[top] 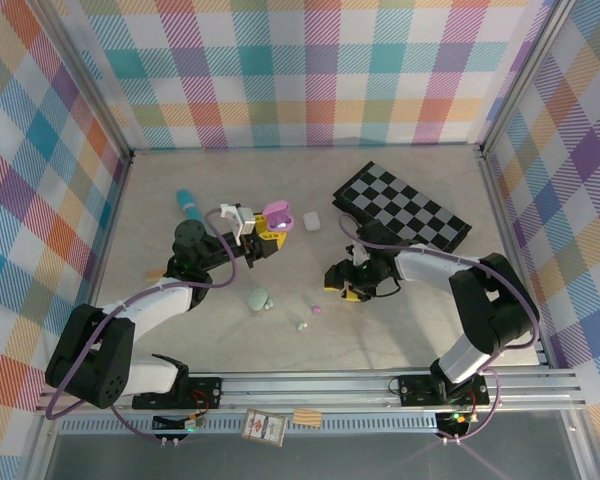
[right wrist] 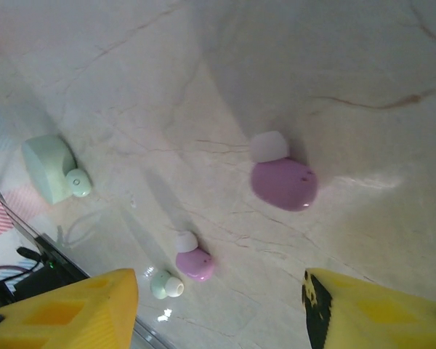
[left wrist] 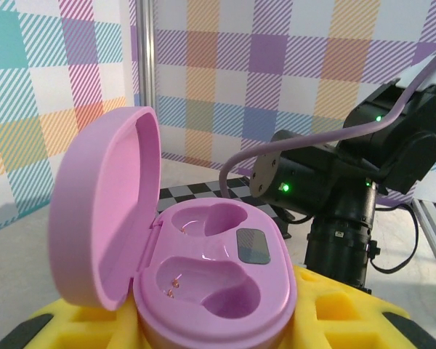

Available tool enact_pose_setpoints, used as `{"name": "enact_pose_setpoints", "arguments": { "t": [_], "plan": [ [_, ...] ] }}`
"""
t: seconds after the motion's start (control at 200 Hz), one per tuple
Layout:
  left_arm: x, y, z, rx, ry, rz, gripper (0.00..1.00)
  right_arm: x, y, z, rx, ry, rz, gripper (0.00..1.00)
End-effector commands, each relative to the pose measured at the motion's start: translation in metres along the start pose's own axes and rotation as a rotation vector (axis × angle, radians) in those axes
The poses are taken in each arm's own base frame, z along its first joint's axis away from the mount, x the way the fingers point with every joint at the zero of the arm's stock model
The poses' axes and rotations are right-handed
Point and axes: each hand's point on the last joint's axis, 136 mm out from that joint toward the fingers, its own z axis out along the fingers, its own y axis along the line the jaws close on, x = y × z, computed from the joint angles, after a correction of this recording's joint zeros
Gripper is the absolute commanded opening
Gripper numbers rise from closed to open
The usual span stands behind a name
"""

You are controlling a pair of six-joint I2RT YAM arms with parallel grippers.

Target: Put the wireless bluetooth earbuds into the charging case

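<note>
Open lilac case (left wrist: 212,285) clamped in L gripper (top: 268,229).
R gripper (right wrist: 219,311) jaws wide, empty, over lilac earbud (right wrist: 283,182) on table (right wrist: 131,80).

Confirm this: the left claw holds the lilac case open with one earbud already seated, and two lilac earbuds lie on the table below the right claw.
Wrong on one point: the left wrist view shows both wells of the lilac case empty, no earbud seated. The left claw does hold it open, and two lilac earbuds lie on the table below the right claw.
</note>
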Motion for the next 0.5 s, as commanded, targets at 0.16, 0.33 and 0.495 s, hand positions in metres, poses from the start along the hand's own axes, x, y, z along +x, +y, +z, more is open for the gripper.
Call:
{"name": "enact_pose_setpoints", "arguments": {
  "t": [0.16,0.33,0.495],
  "plan": [
    [-0.006,0.001,-0.003,-0.002,-0.018,0.025,0.29,-0.012,0.005,0.009,-0.029,-0.024,0.1,0.59],
    [-0.006,0.0,-0.004,-0.003,-0.011,0.031,0.29,-0.026,0.004,0.013,-0.006,-0.041,0.103,0.58],
    [-0.008,-0.002,-0.005,-0.001,-0.007,0.033,0.29,-0.038,0.006,0.011,0.021,-0.064,0.09,0.56]
  ]
}}
